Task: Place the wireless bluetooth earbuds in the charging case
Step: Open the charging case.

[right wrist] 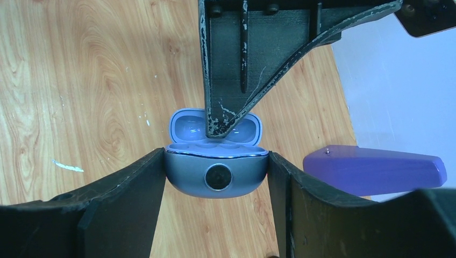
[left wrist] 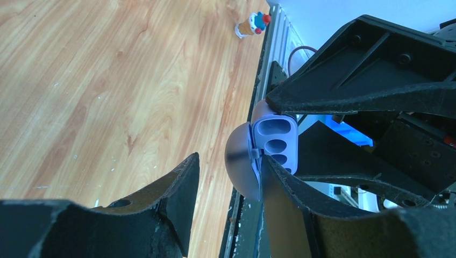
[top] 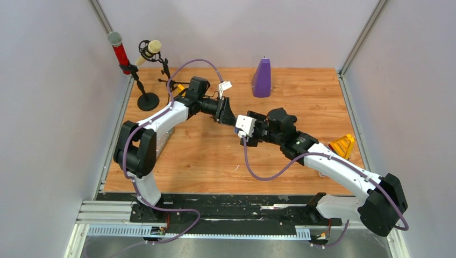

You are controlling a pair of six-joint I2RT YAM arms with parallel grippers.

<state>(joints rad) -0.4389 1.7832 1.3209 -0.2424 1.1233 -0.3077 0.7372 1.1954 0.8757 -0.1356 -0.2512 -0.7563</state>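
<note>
A pale purple oval charging case (right wrist: 215,174) is held above the wooden table with its lid open. My right gripper (right wrist: 216,156) is shut on the case's base, one finger on each side. My left gripper (left wrist: 230,161) is open. One of its fingers (right wrist: 223,115) is wedged between the lid (left wrist: 241,166) and the base (left wrist: 275,140). The lid sits between the left fingers. The sockets that show in the base look empty. No earbuds are in view. In the top view the two grippers, left (top: 226,114) and right (top: 243,128), meet at the table's middle and hide the case.
A purple wedge-shaped object (top: 262,78) stands at the back, also in the right wrist view (right wrist: 376,169). Two microphones (top: 119,51) (top: 150,49) on stands are at the back left. A yellow-orange object (top: 342,145) lies at the right edge. A small toy (left wrist: 253,24) sits near the rail.
</note>
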